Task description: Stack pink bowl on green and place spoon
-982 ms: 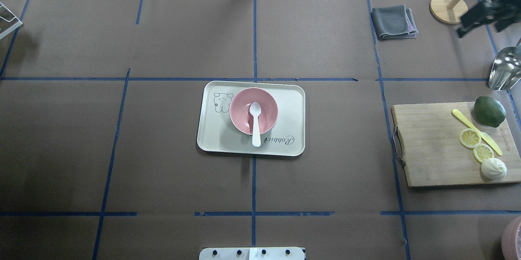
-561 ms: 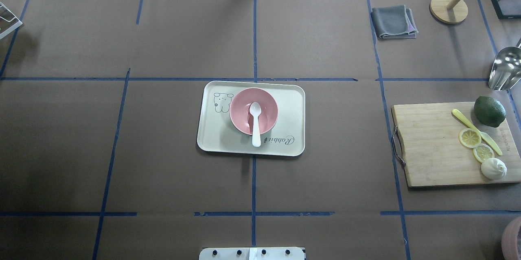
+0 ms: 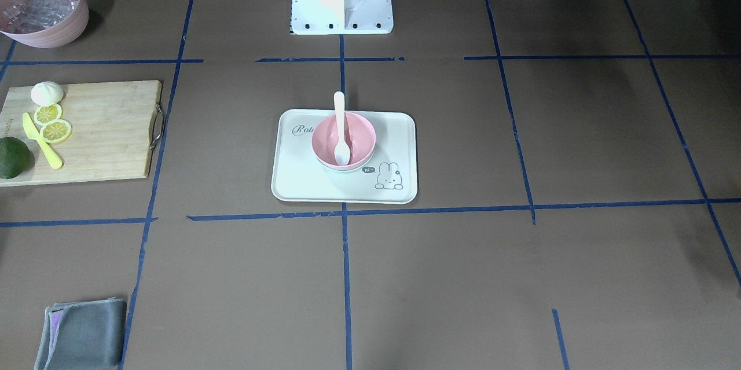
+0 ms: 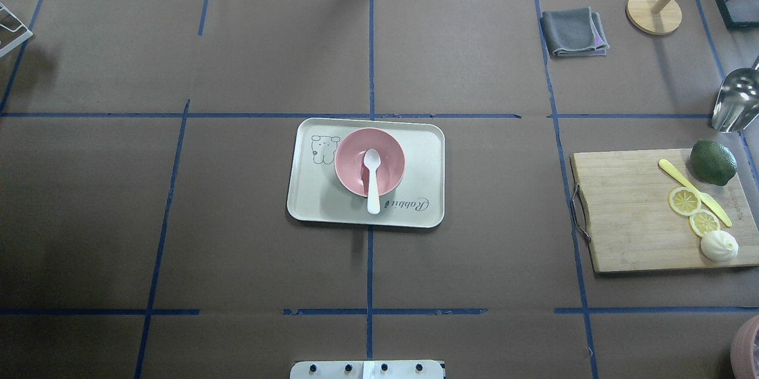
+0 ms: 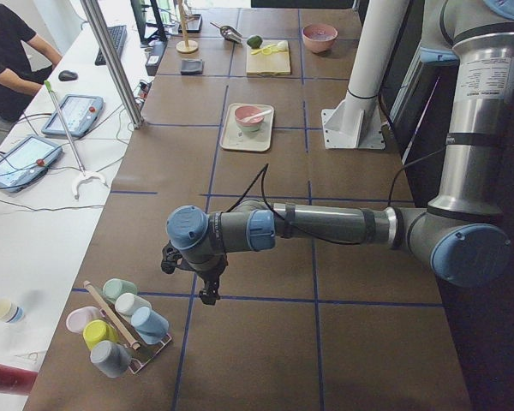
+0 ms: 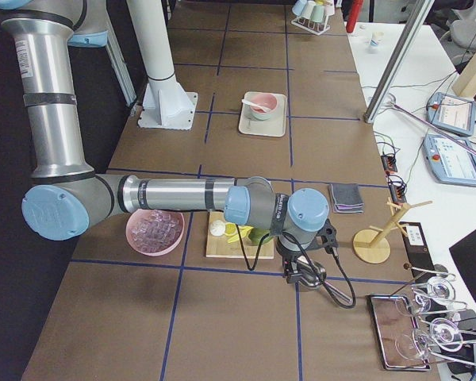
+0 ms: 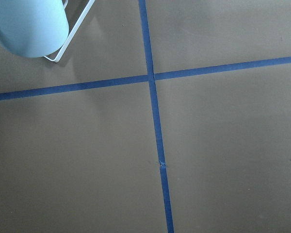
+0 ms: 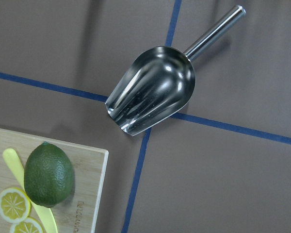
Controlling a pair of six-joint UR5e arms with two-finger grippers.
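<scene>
Matt brown paper over the table, crossed with smooth blue tape. Smooth, faintly glossy plastic for the pink bowl, white spoon and cream tray. Polished, mirror-bright metal on the scoop. Pale grained wood for the cutting board, soft grey fabric for the folded cloth, pebbled skin on the avocado.

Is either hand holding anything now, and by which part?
Nothing seems held: the spoon lies in the pink bowl; the left hand and right hand hang far off, nothing visible in them.
</scene>
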